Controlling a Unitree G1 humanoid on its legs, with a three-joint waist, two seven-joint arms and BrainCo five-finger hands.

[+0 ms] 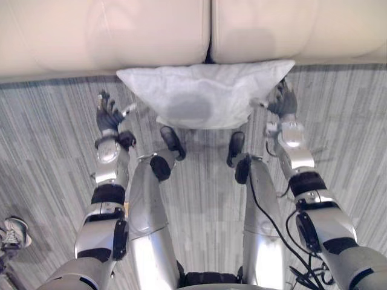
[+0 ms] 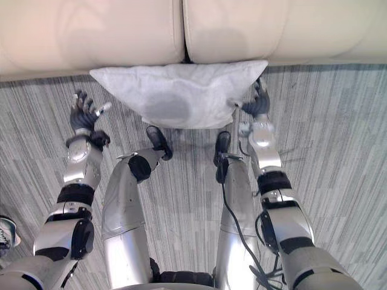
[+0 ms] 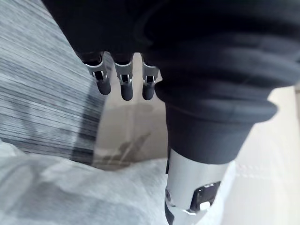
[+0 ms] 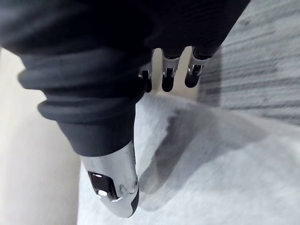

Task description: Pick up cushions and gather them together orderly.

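- Head views: white cushion (image 1: 205, 90) flat on grey striped carpet (image 1: 48, 139), back edge against the cream sofa (image 1: 121, 30), below the seam between two seat pads.
- Right wrist view, closer: creased cloth just beneath straight fingers (image 4: 194, 75).
- Left hand (image 1: 109, 116): spread wide, empty, just clear of the left corner.
- Right hand (image 1: 282, 101): open, thumb against the right corner, gripping nothing.
- Cushion plump, matte, roughly trapezoid; sofa smooth.
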